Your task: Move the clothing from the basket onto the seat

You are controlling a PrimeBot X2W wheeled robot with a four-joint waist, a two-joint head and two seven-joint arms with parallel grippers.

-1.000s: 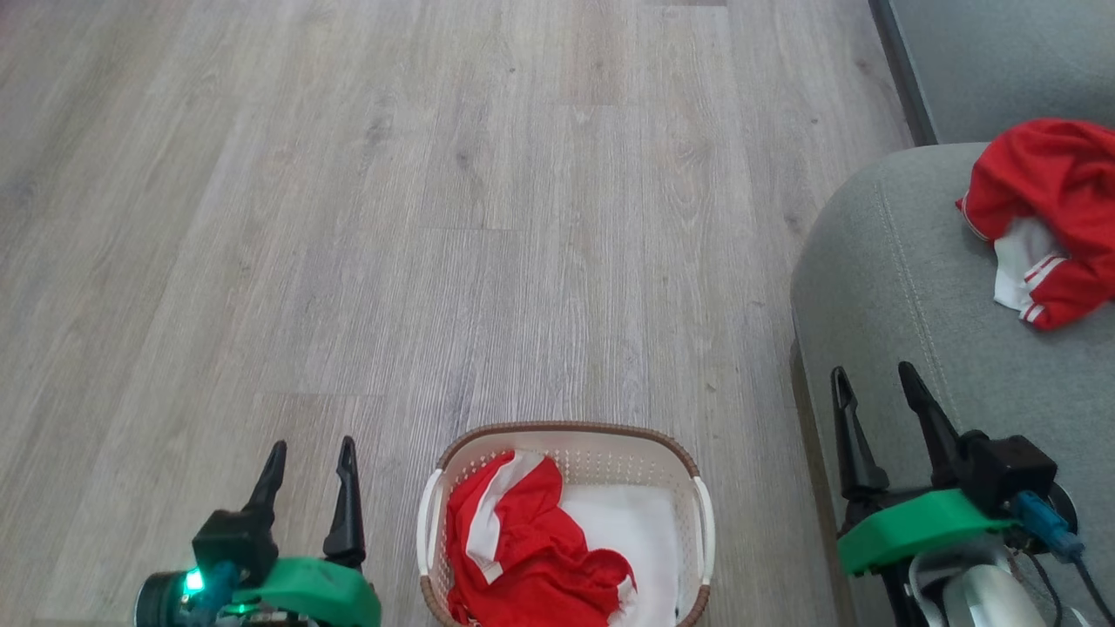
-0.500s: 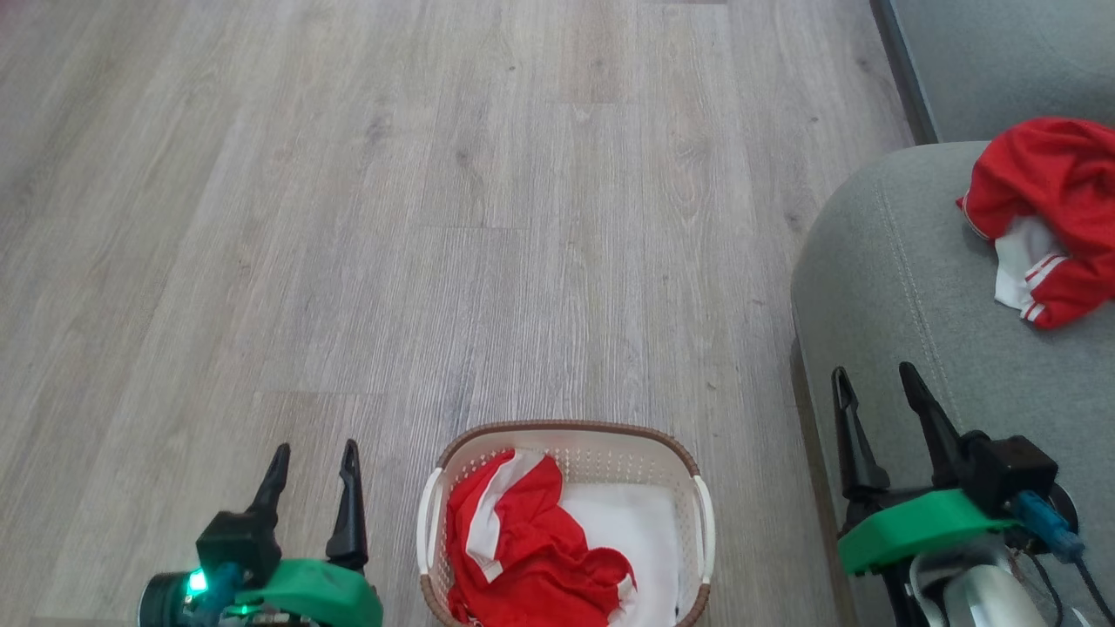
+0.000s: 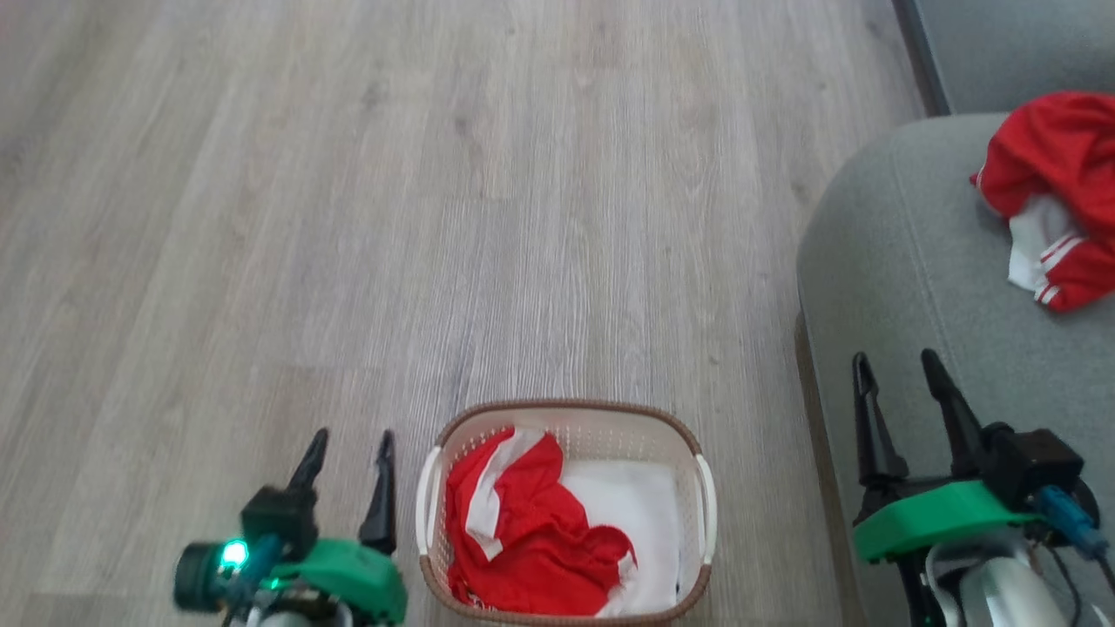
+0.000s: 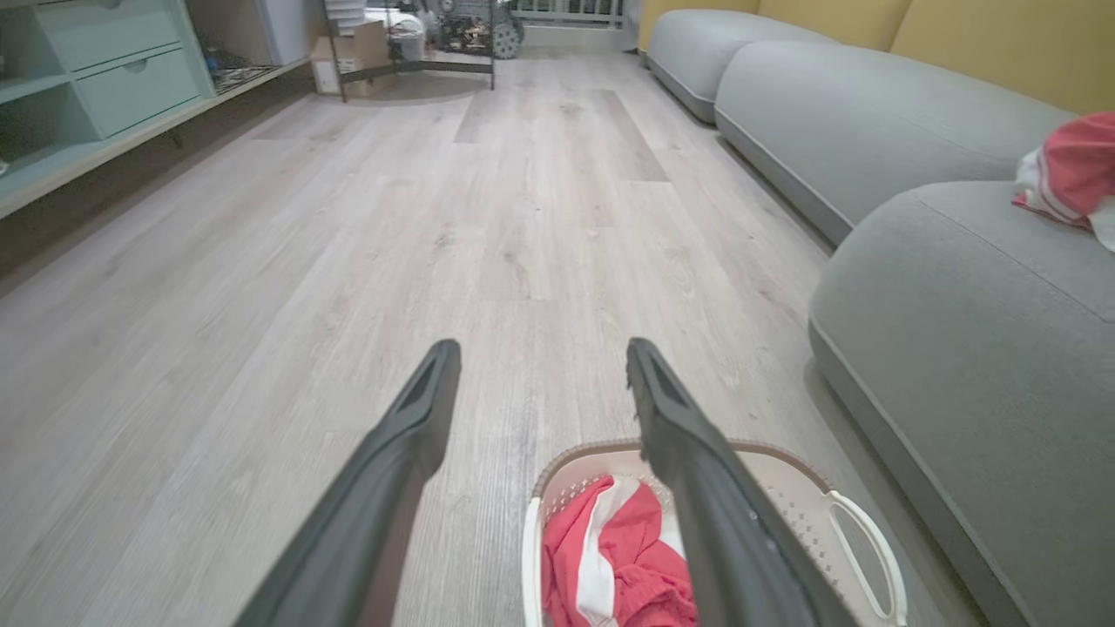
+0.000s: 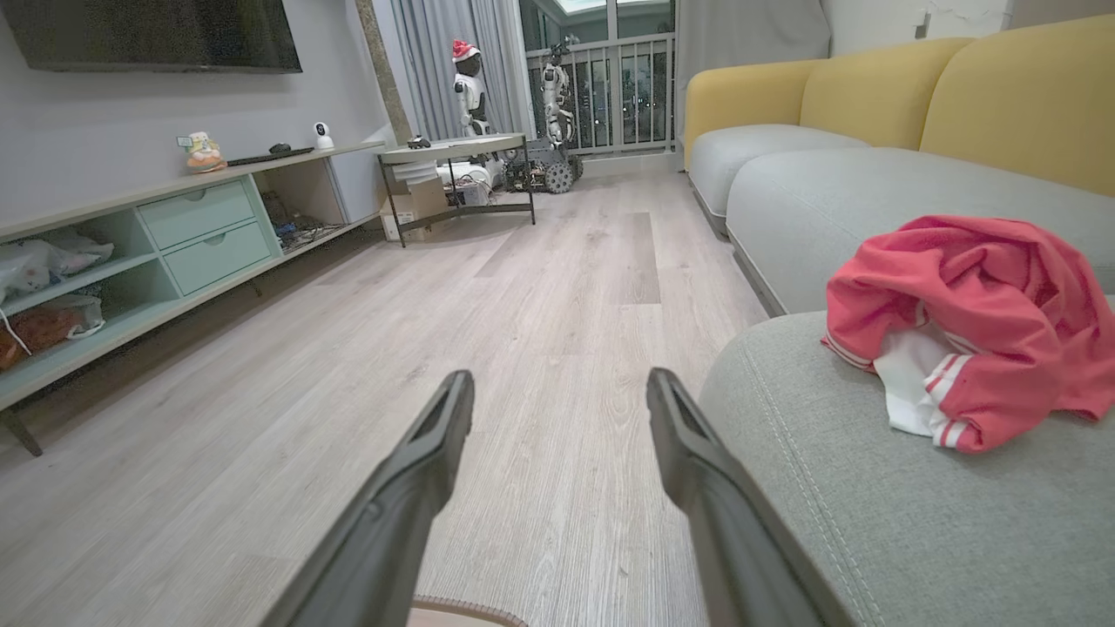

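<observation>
Left hand [image 3: 353, 433]: fingers apart, empty, just beside basket [image 3: 566, 405]. Right hand [image 3: 895, 354]: apart, empty, by seat [image 3: 906, 261]. Clothing [image 3: 523, 531] in basket: best pinched at bunched middle, lifted clear of rim.

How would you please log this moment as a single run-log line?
left gripper: open, empty, left of basket | right gripper: open, empty, by seat | red jersey in basket | another jersey on seat

Clothing [image 3: 523, 531] in basket [image 3: 566, 407], left of seat [image 3: 906, 261]
</observation>
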